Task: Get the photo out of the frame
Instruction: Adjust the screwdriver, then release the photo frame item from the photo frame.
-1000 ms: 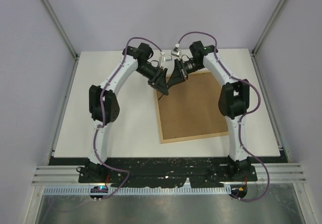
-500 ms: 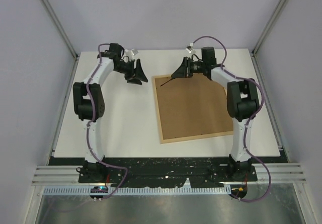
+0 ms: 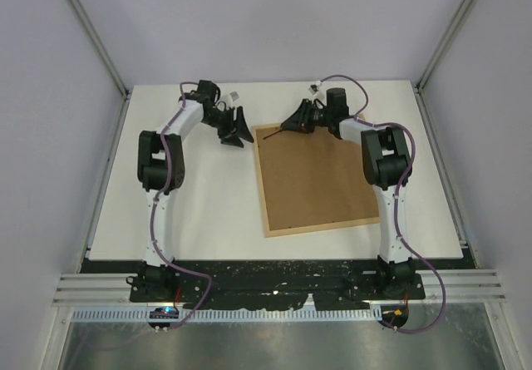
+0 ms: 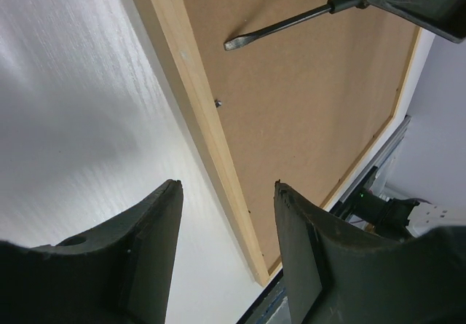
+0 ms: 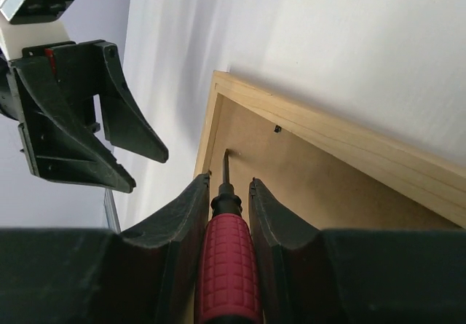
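Note:
The frame [image 3: 320, 179] lies face down on the white table, its brown fibreboard back up inside a light-wood rim [image 4: 196, 98]. The photo is hidden under that back. My right gripper [image 3: 293, 124] is shut on a red-handled screwdriver [image 5: 227, 266]. The screwdriver's blade [image 4: 280, 25] rests on the back panel near the frame's far left corner [image 5: 218, 84]. Left of that corner, my left gripper [image 3: 239, 129] hovers over bare table, open and holding nothing. In the left wrist view the frame's left rim shows beyond its jaws.
A small metal retaining tab [image 4: 218, 103] sits on the back panel by the left rim, and another [image 5: 277, 129] by the far rim. Grey walls close in the table's left, right and far sides. The arm bases stand on a black rail [image 3: 274, 274] at the near edge.
The left gripper pulled away from the frame's corner to the left, opened wider, then drifted back toward it. The right arm reached farther back, with the screwdriver tip staying near the corner.

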Available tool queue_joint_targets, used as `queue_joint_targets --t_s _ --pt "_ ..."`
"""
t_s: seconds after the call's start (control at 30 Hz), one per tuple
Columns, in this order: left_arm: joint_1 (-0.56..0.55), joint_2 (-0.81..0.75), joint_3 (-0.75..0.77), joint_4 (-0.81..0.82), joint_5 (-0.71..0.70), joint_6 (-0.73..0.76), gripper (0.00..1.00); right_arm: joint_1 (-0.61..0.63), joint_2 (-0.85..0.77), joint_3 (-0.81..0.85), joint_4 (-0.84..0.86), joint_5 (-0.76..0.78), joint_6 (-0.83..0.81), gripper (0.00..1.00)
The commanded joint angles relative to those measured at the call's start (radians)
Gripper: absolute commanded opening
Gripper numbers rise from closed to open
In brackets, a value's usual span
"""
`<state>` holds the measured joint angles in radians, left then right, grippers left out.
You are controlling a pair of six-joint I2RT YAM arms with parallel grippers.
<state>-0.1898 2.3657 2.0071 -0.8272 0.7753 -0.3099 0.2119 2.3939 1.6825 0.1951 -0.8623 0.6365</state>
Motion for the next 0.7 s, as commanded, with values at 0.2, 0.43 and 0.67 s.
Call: queue_joint_targets --t_s 0.2,0.43,0.67 --pt "-0.025 0.044 0.038 0.105 -0.005 -0.116 0.56 0.001 0.013 0.037 0.098 -0.063 0.164 0.08" --pt "-0.028 0.063 0.059 0.140 -0.004 -0.170 0.54 0.001 -0.022 -0.009 0.063 -0.055 0.098 0.08" --pt "-0.030 0.076 0.064 0.161 0.001 -0.212 0.52 0.006 -0.030 -0.041 0.063 -0.052 0.040 0.08"
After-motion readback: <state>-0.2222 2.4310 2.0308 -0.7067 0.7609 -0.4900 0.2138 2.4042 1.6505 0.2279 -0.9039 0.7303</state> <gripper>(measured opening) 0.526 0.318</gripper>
